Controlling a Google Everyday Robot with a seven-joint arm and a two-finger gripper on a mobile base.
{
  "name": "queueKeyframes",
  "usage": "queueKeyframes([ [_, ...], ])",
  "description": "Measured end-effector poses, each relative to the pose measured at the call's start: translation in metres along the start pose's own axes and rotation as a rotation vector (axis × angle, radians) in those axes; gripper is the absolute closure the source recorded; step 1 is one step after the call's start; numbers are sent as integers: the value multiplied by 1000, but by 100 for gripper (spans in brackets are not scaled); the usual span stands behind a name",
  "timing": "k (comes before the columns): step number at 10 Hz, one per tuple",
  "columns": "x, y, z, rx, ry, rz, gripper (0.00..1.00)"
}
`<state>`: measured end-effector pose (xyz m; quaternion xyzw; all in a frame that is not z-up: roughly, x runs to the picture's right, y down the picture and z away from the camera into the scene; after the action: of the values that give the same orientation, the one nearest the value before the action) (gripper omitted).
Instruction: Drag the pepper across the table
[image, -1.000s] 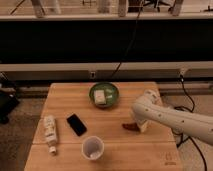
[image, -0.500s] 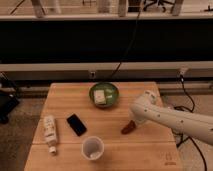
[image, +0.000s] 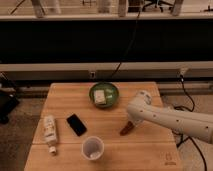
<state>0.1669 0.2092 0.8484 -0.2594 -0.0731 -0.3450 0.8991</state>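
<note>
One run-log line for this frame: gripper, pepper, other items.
gripper: down at upper end of pepper, right half of table | pepper: lying on table, right of phone | others: bowl, cup, bottle

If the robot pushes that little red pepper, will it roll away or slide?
Probably it slides and maybe pivots: the pepper is long and thin, lying flat on the wooden table. It looks small, so likely light. The end effector sits right at its upper end.
</note>
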Motion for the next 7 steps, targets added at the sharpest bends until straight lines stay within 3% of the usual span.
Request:
queueKeyframes([
  [7,-11,-15,0,-3,19,-120,97],
])
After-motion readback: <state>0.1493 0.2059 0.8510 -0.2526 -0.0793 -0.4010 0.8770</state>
